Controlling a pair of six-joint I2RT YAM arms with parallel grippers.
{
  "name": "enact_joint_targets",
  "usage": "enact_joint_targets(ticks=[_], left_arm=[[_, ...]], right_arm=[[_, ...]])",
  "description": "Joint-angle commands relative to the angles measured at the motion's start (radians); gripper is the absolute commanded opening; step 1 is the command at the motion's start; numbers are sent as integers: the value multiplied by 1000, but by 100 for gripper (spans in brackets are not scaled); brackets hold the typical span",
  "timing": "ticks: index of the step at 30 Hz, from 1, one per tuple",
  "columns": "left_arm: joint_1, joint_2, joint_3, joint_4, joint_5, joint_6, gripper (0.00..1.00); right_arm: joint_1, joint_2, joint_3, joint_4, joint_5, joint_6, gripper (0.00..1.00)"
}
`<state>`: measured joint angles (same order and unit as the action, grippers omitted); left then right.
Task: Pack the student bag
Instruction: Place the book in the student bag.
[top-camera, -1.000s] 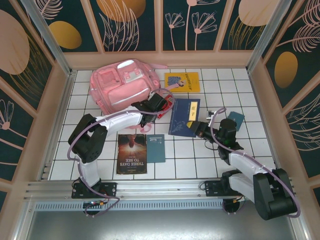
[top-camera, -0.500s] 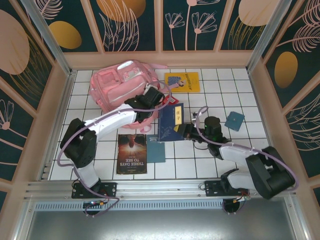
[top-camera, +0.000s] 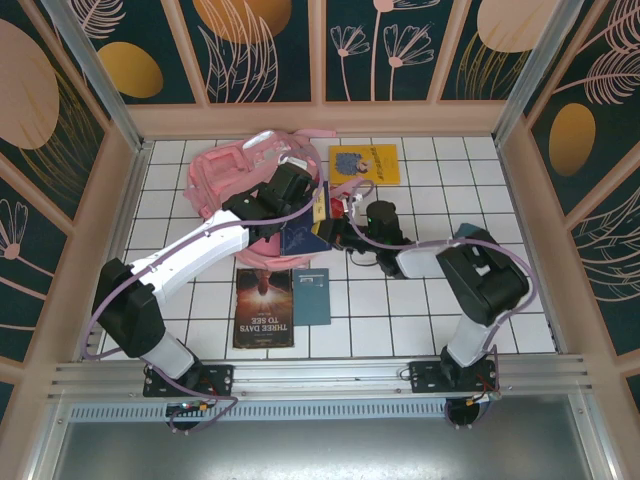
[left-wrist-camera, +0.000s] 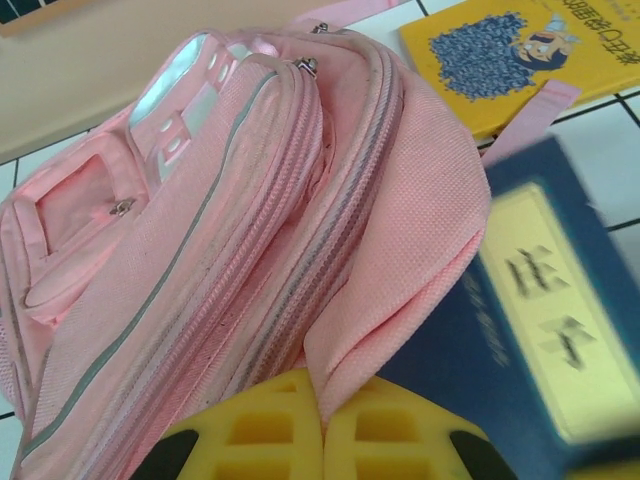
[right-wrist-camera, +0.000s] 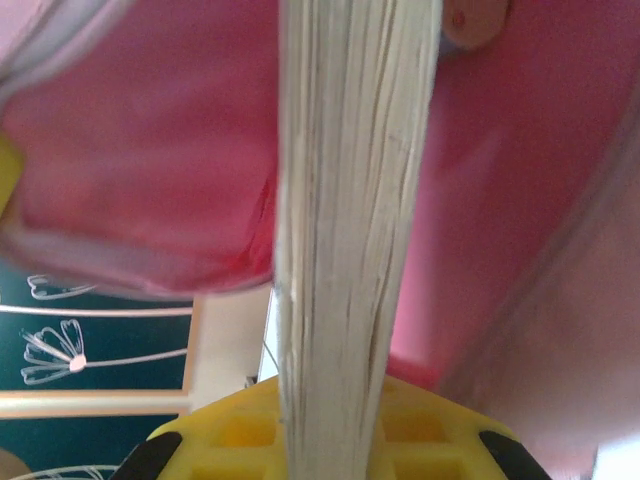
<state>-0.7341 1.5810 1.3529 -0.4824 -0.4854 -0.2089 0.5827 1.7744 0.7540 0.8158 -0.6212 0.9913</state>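
Student bag (top-camera: 232, 168): far-left on the tiled floor (top-camera: 420, 320), close to the far wall. A second ago it lay flat, front pockets up. Now it is bunched and partly raised at its right edge.

Left gripper (left-wrist-camera: 322, 405): was part-open beside the bag's edge, now clamped on a fold of pink fabric at the mouth and holding it up. Judged: this keeps the opening spread for loading.

Bag orientation: the pocketed front faces up and left, and the opening faces right, toward the incoming book. The long axis seems to run from near-left to far-right, though the arm covers much of it, so this is uncertain.

Dark blue book (left-wrist-camera: 535, 330): has moved from the centre-right tiles to the bag mouth, cover just beside the lifted flap.

Right gripper (right-wrist-camera: 352, 412): pinching that book by its page edge, pink fabric on both sides. Judged: insertion has begun and the book is not yet released.

Yellow book (top-camera: 365, 163): flat on the tiles just right of the bag, unpacked.
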Motion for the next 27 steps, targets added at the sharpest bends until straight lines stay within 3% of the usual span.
enact_joint_targets(ticks=[1,15,18,20,21,23,27], left_arm=[[-14,-60,-1,71,38,-17,0],[-13,-60,-15,97,128,-16,0],[-13,-58,-12,96,134,-16,0],[-13,-61,-14,96,134,-16,0],[-13,-61,-14,96,134,-16,0],[-13,-66,-15,96,126,-16,0],[-14,-63,-17,91,92,-13,0]], right_arm=[[11,71,112,79,17,34,0],[84,369,504,14,99,100,0],[94,422,590,-30,105,104,4],[101,455,648,-61,95,103,16],[102,472,679,-81,81,104,32],[106,482,714,-118,61,89,51],[104,418,661,-185,98,24,67]])
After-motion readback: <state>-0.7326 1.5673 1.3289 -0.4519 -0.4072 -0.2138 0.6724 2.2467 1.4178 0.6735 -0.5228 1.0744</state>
